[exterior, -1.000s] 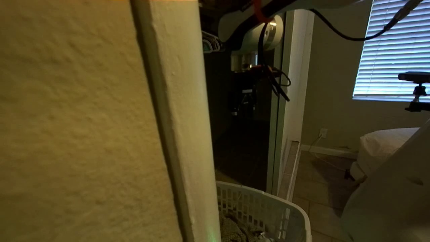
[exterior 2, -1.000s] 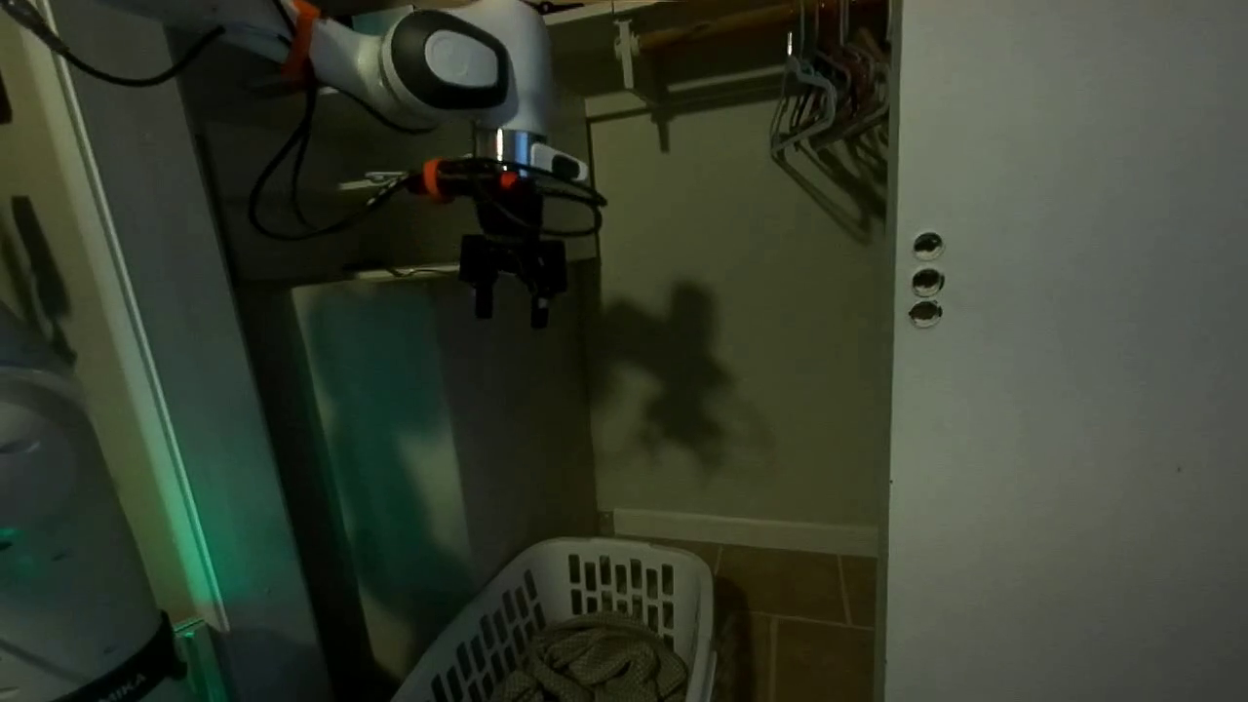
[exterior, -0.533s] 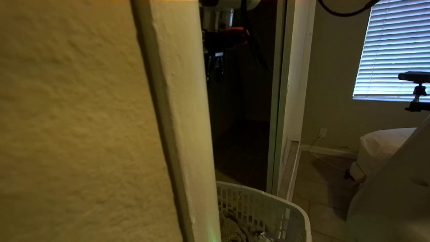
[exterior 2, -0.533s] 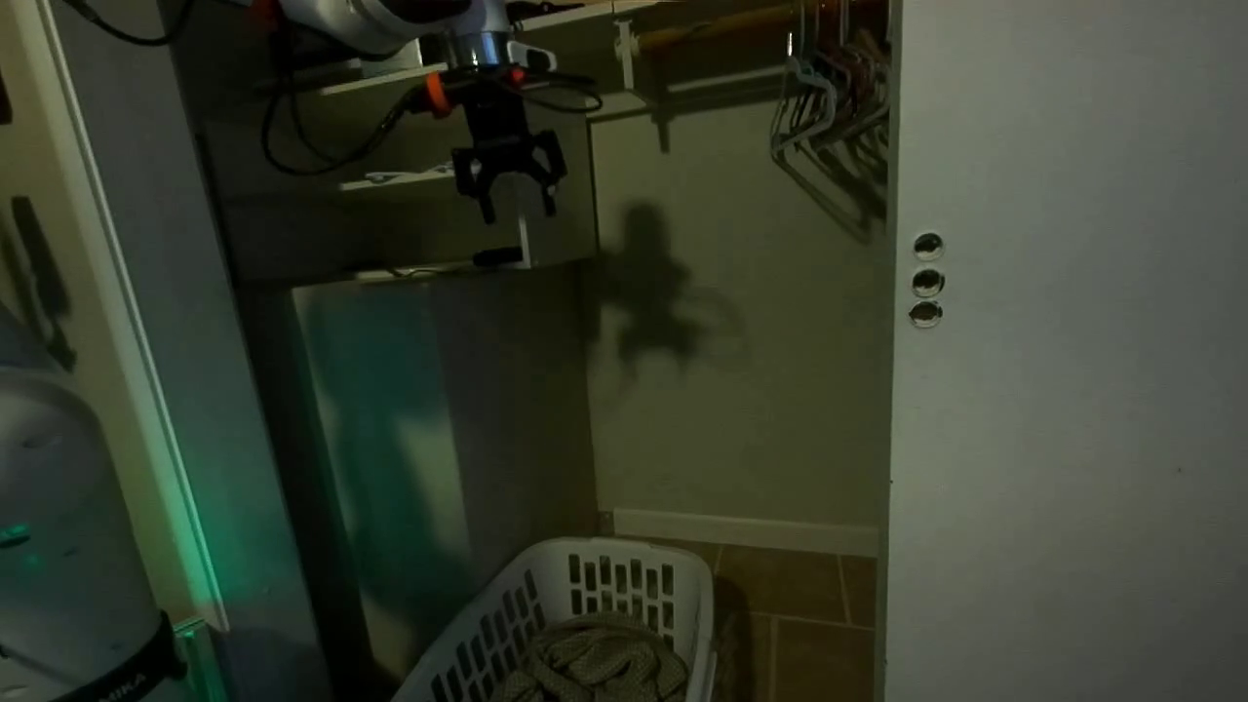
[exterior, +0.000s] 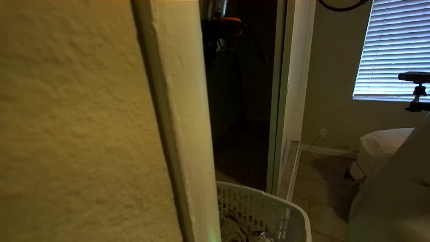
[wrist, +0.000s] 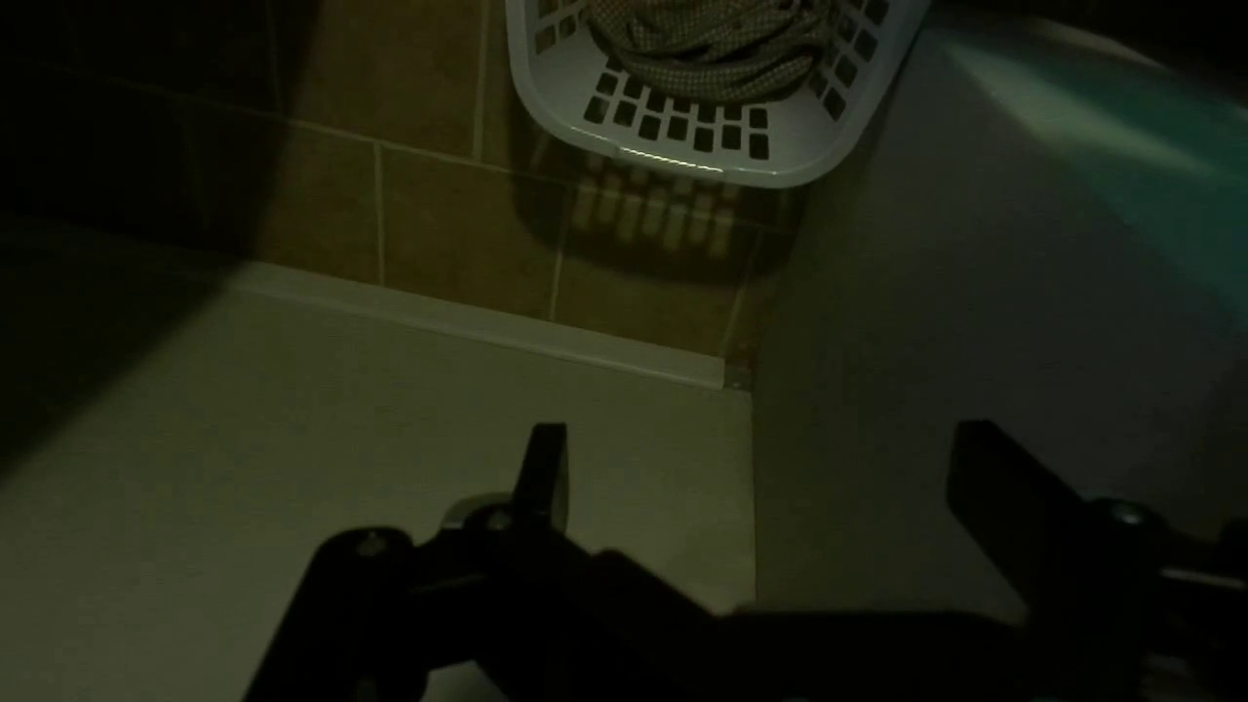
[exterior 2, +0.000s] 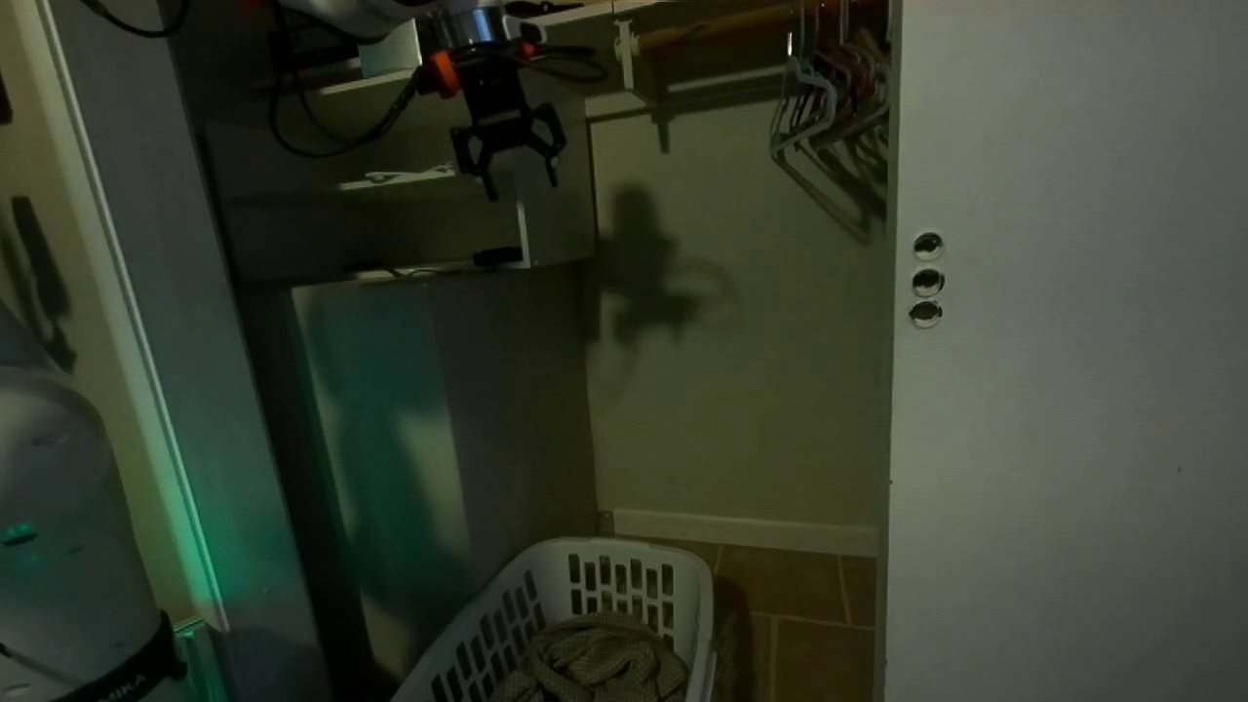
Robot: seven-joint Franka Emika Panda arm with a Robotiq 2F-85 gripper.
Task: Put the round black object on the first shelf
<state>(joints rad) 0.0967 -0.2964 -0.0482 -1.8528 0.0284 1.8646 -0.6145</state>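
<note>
We see the black object (exterior 2: pixel 498 256) on the lowest shelf (exterior 2: pixel 448 268), just beside the upright panel (exterior 2: pixel 558 229); whether the two touch, and whether the object is truly round, we cannot tell. It shows as a low, elongated dark shape, its long axis nearly level and running along the shelf's front edge, one end toward the panel. It is too dark for us to say which end is its front.

In that view the gripper (exterior 2: pixel 524 189) hangs above it, pointing down with a slight tilt, released: its two fingers (wrist: pixel 994 487) stand wide apart in the wrist view too.

Counting, we get two more shelves higher up: a middle shelf (exterior 2: pixel 351 185) and an upper shelf (exterior 2: pixel 356 86) bearing one pale box (exterior 2: pixel 392 54). One white basket (exterior 2: pixel 700 595) appears in both exterior views, a heap of patterned cloth (exterior 2: pixel 604 653) inside. Three round discs (exterior 2: pixel 927 283) form a column on the white door (exterior 2: pixel 1063 390). Several hangers (exterior 2: pixel 831 97) overlap on one rod (exterior 2: pixel 721 29), too tangled for us to count. In an exterior view we find one window blind (exterior: pixel 394 50) and one wall outlet (exterior: pixel 323 132).

For writing, we read "MIKA" on the black band (exterior 2: pixel 146 673) around the arm's base (exterior 2: pixel 58 546).
</note>
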